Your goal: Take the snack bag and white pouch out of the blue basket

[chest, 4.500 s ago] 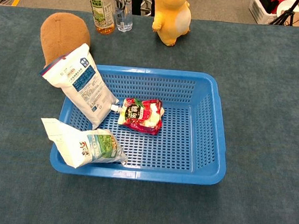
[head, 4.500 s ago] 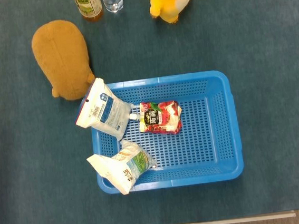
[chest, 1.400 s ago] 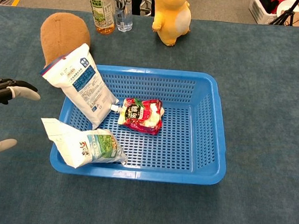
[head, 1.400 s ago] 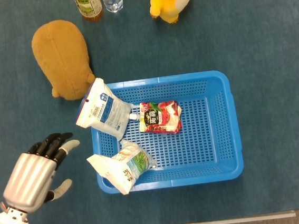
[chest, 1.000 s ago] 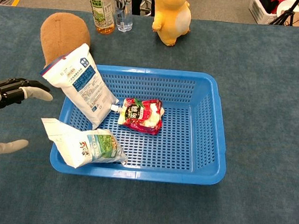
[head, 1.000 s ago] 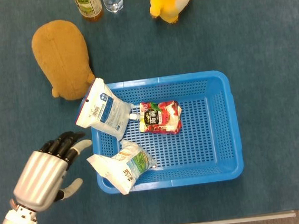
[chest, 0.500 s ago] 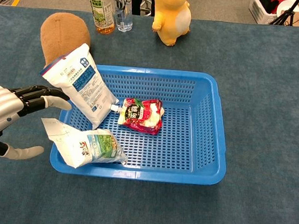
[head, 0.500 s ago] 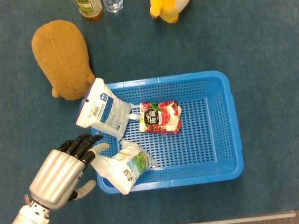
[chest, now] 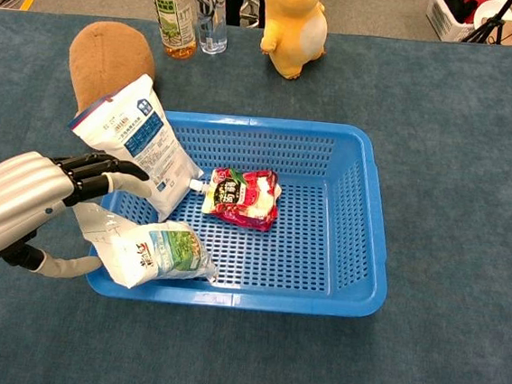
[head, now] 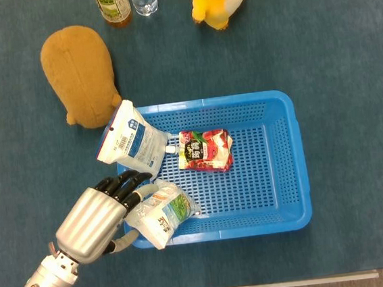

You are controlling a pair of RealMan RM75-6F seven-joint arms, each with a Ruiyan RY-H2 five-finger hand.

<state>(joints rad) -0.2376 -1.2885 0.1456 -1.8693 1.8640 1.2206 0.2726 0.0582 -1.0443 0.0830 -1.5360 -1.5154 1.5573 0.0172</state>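
Left hand spread beside snack bag

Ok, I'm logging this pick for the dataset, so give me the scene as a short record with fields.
basket: blue basket on the table
snack bag: snack bag lying over the basket's front left rim
white pouch: white pouch leaning on the left rim
left hand: left hand open, fingers around the snack bag's outer end, not yet closed
right hand: not in view
also inside: red pouch

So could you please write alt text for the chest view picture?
A metal robot hand reaches around a green and white snack bag at the near left corner of a blue basket. A white pouch and a red pouch are also inside.
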